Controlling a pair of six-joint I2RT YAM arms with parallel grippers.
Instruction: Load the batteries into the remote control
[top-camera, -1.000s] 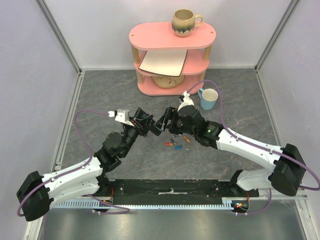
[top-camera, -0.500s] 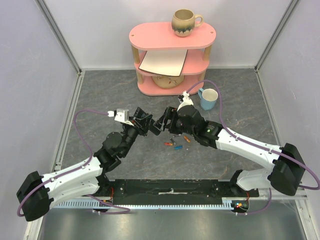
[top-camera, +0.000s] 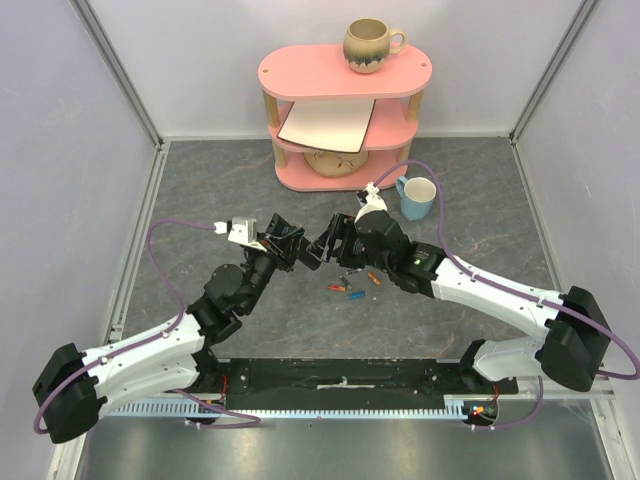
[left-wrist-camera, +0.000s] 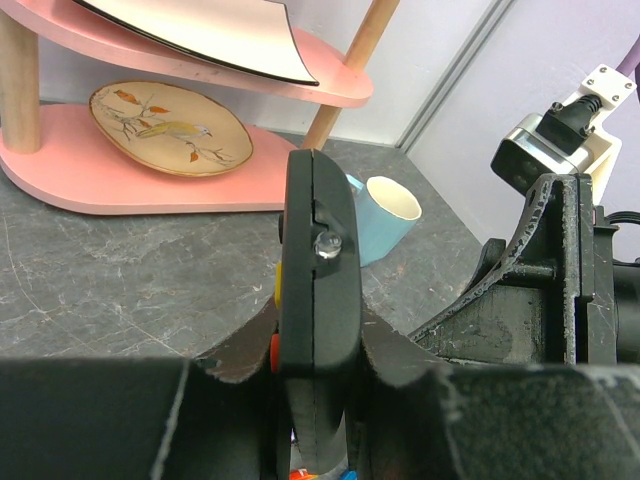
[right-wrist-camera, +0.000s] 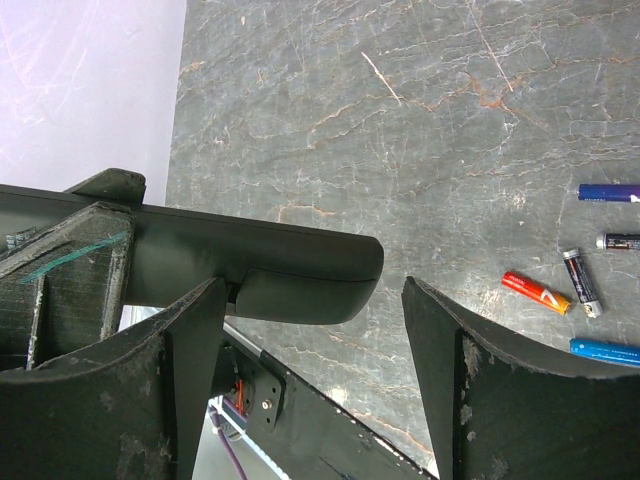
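Remote control (left-wrist-camera: 318, 230) clamped edge-up in left gripper (left-wrist-camera: 318, 365), right gripper (right-wrist-camera: 312, 300) spread around its end, batteries (right-wrist-camera: 535, 292) below.

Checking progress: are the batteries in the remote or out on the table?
Out: six batteries lie loose on the table, away from the remote control the left gripper holds. Any inside it: cannot tell.

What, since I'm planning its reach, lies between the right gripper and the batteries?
Bare table only, from right gripper to batteries; right wrist view shows it.
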